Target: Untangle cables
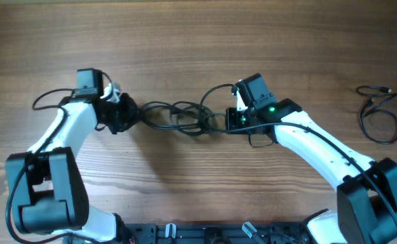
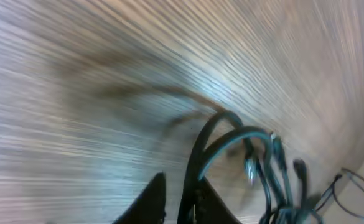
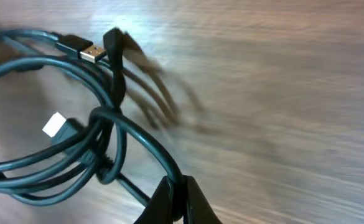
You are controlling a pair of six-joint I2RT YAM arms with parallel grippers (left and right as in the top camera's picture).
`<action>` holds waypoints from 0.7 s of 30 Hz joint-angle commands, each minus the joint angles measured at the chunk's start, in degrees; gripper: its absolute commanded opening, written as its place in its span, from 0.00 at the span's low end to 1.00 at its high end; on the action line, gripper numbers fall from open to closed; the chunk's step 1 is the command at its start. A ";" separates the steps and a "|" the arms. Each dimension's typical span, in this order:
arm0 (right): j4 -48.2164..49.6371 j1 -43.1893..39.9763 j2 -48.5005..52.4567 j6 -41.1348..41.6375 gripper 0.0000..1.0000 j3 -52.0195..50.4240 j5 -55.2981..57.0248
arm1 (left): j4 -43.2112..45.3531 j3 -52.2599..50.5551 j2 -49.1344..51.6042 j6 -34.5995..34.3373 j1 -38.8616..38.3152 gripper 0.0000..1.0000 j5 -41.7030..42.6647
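The right jaws are pressed together, their fingers [image 3: 169,202] meeting with no gap, and they pinch one strand of the cables [image 3: 122,134] at the very tips. From that pinch the strand runs up into a knot where several loops cross and wrap round each other. A metal-tipped plug [image 3: 85,50] lies beyond the knot. A white-ended plug [image 3: 56,124] sits among the loops to the left.

The left jaws stand narrowly apart. Bare table shows between one finger [image 2: 149,199] and a strand that rises along the inner side of the other. That strand arches up and over, then drops toward a cluster of small plugs [image 2: 275,158]. This wrist view is blurred.

From overhead, the tangle is held up above the table [image 1: 198,41], drawn out in a line between the left arm [image 1: 62,129] and the right arm [image 1: 313,139], with one end at each set of jaws. A lone cable [image 1: 378,112] lies loosely looped near the right edge, well apart from the tangle.
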 commanded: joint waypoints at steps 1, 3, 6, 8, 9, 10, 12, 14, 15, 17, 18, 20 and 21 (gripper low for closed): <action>1.31 0.26 2.93 5.05 0.04 -0.79 -5.95 | -0.48 -0.07 0.11 -1.44 2.12 0.73 1.01; 2.03 0.31 4.00 7.82 0.04 -0.79 -5.90 | -0.68 -0.04 0.13 -1.44 2.05 0.86 1.73; 3.61 0.50 5.70 11.63 0.04 -0.79 -5.92 | -0.55 -0.04 0.11 1.44 2.08 0.91 8.66; 4.52 0.92 6.43 12.31 0.04 -0.79 -5.92 | 0.55 -0.04 0.11 6.78 2.05 0.92 15.63; 5.22 1.22 6.64 12.39 0.04 -0.79 -5.92 | 1.03 -0.04 0.11 9.03 2.05 0.93 18.73; 5.88 1.55 6.95 13.46 0.04 -0.79 -5.79 | 1.27 -0.04 0.11 10.03 2.01 0.93 20.33; 7.04 1.88 6.97 15.28 0.04 -0.79 -5.44 | 1.60 -0.04 0.11 9.99 1.62 0.96 20.28; 8.74 1.92 6.97 17.55 0.04 -0.79 -4.70 | 1.81 -0.04 0.11 9.94 0.83 1.00 20.28; 9.49 1.92 6.97 19.02 0.04 -0.79 -3.34 | 1.90 -0.04 0.11 9.25 0.17 0.99 20.24; 10.78 1.92 6.97 21.40 0.04 -0.79 0.09 | 2.03 -0.04 0.11 8.85 -0.90 0.95 20.24; 11.50 1.92 6.97 22.47 0.04 -0.79 1.11 | 2.08 -0.04 0.11 8.17 -1.57 0.95 20.22; 12.70 1.92 6.97 24.20 0.04 -0.79 2.73 | 2.23 -0.04 0.11 4.68 -2.93 0.91 16.72; 13.09 1.92 6.97 24.92 0.04 -0.79 3.74 | 2.19 -0.04 0.11 2.64 -3.43 0.91 14.53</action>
